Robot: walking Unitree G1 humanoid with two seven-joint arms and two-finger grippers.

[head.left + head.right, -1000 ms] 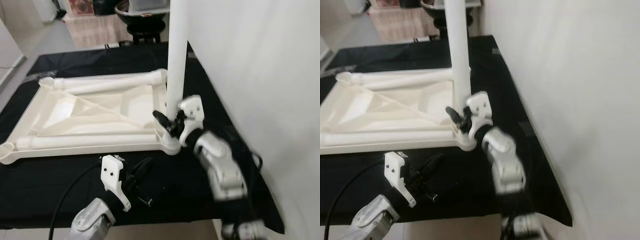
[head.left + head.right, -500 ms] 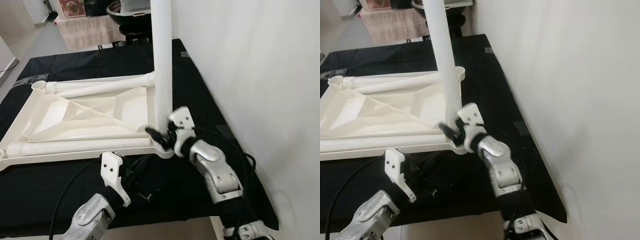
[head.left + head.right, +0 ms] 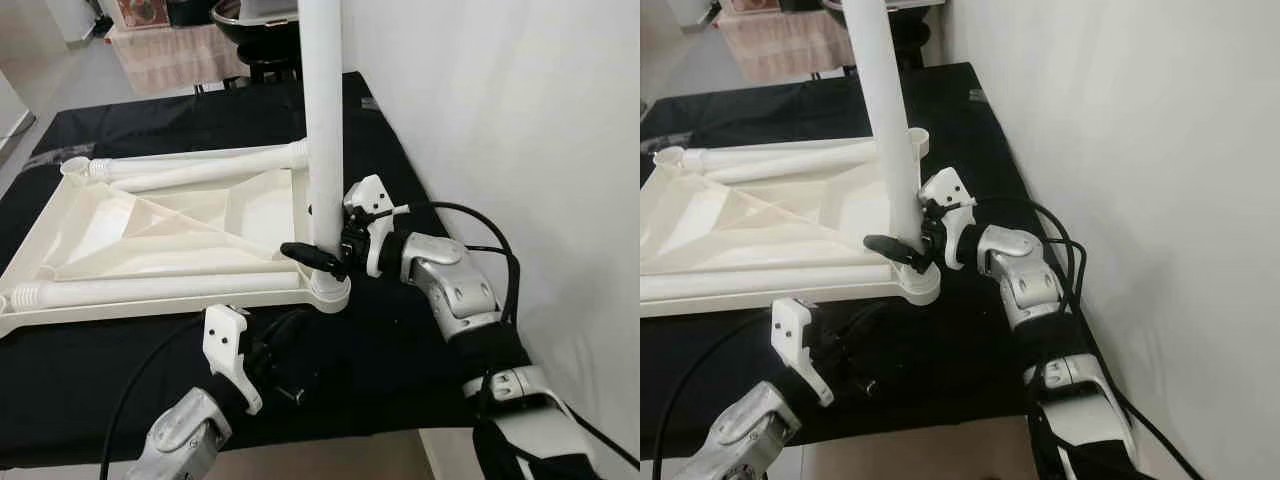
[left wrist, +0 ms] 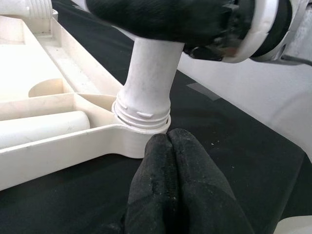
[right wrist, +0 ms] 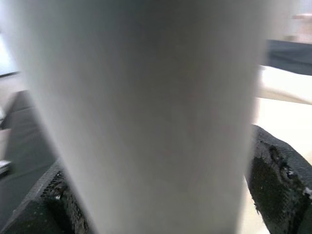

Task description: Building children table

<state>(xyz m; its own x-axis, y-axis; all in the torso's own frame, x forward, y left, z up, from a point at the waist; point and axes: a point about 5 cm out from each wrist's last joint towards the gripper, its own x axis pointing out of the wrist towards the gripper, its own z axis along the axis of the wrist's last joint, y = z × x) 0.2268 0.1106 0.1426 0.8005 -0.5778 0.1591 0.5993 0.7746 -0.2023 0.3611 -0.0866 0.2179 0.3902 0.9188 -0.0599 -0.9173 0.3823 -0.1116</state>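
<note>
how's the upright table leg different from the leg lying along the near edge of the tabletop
The upright leg stands vertical in the corner socket of the upturned tabletop; the near-edge leg lies flat, horizontal.
The right hand is closed around the upright leg just above the socket; nothing touches the near-edge leg.
The upright leg's threaded end sits in the socket; the near-edge leg's ribbed end lies bare by the near left corner.
Both are plain white round tubes.

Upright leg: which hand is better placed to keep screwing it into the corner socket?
Right. The right hand already clasps the upright leg just above the corner socket of the tabletop. The left hand is shut, empty, low on the black cloth before the socket.
</note>
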